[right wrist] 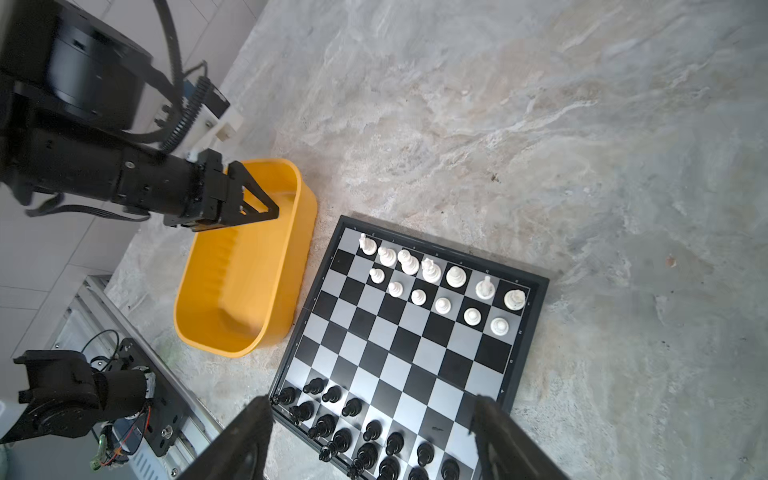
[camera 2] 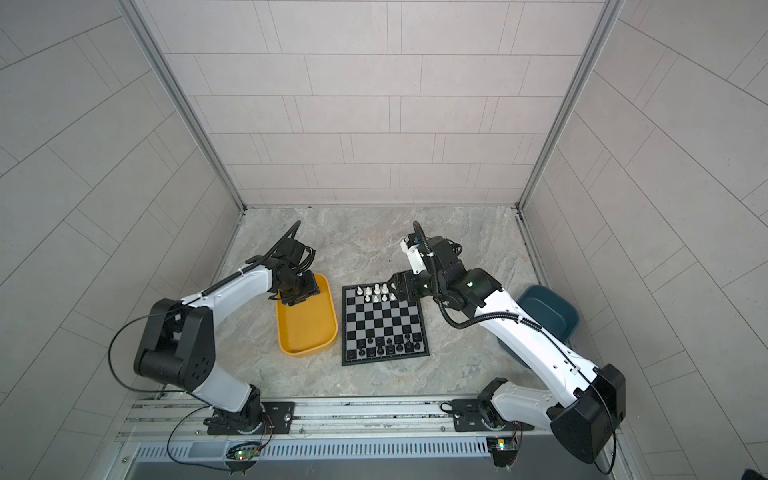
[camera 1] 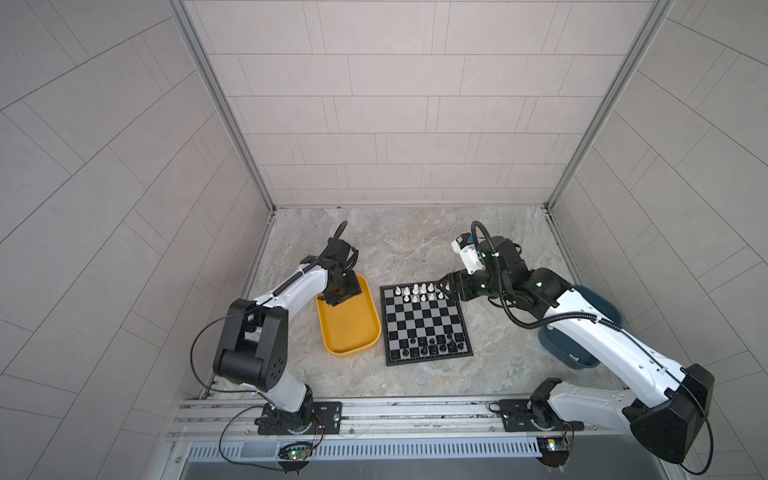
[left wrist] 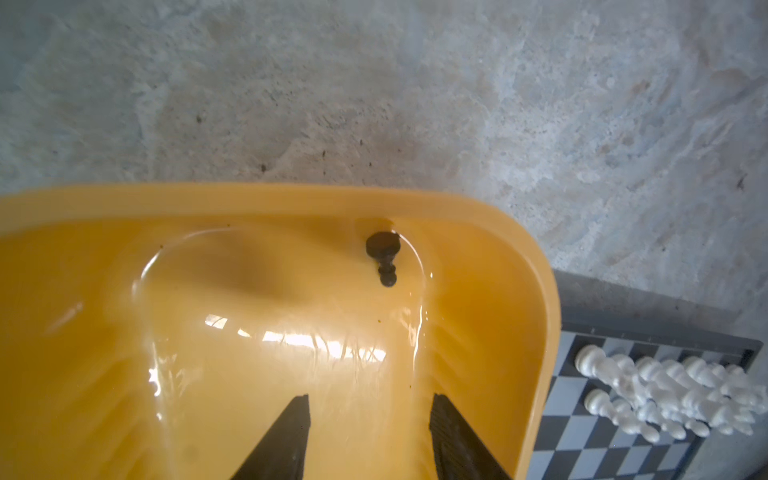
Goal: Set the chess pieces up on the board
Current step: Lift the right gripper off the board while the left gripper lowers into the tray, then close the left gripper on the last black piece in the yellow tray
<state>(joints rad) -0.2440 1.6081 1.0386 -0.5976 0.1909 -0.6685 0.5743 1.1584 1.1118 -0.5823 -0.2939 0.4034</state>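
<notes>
The checkered black-and-grey flat chessboard (camera 1: 426, 328) lies under the right end effector (right wrist: 372, 403), open and empty; leaving low could topple the standing white plastic chessmen (right wrist: 456, 276). In the yellow plastic tray (camera 1: 349, 332), the left end effector (left wrist: 370, 401), half-open and empty, may squirt away the toppled black pawn (left wrist: 383, 257) just ahead.

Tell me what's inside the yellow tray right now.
One black pawn lies on its side in the yellow tray, near a corner, ahead of the left hand. In both top views that hand covers this end, hiding the pawn; no other piece shows.
</notes>
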